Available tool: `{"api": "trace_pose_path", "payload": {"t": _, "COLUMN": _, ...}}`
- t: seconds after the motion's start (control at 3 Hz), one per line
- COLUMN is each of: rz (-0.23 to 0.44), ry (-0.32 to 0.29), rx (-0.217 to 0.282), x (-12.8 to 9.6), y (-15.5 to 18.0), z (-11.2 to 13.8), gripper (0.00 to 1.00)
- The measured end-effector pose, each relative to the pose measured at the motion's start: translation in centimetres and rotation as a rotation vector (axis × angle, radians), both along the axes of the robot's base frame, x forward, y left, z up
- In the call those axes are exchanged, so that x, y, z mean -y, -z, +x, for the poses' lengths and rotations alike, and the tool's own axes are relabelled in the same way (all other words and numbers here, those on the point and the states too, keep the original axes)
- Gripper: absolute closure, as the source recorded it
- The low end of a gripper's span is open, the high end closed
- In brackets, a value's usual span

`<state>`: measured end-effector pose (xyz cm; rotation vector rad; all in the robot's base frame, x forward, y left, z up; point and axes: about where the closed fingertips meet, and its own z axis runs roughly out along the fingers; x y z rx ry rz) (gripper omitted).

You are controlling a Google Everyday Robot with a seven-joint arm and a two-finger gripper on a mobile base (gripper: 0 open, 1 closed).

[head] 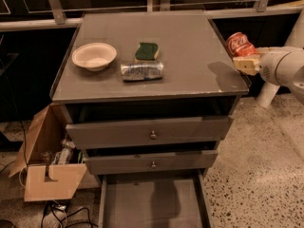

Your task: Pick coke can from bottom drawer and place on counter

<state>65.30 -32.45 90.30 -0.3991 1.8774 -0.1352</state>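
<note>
Red-and-white coke can (239, 43) in beige gripper (245, 61) at right beside grey worktop (190, 46); green sponge (146, 51), cream bowl (94, 56), silver can (141, 71).

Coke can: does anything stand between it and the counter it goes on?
Nothing visible does. The gripper holds the coke can just beyond the counter's right edge; the bowl, sponge and silver can sit toward the left, leaving the right side bare.

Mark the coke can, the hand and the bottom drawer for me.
coke can (239, 43): camera view, red side, just beyond the counter (190, 46) at its right edge.
hand (244, 59): camera view, between its fingertips, gripping the can right of the counter.
bottom drawer (152, 205): camera view, bottom centre, pulled out and empty.
</note>
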Motion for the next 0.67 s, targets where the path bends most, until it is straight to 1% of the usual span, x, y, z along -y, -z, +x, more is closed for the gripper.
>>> {"api": "trace_pose_path", "payload": {"t": 0.33, "rz": -0.007, "ry": -0.067, "rx": -0.014, "x": -1.8, "y": 0.1, "z": 0.3, "gripper": 1.00}}
{"api": "trace_pose_path", "payload": {"t": 0.67, "rz": -0.020, "ry": -0.143, "rx": -0.037, "x": -3.8, "y": 0.1, "z": 0.6, "gripper": 1.00}}
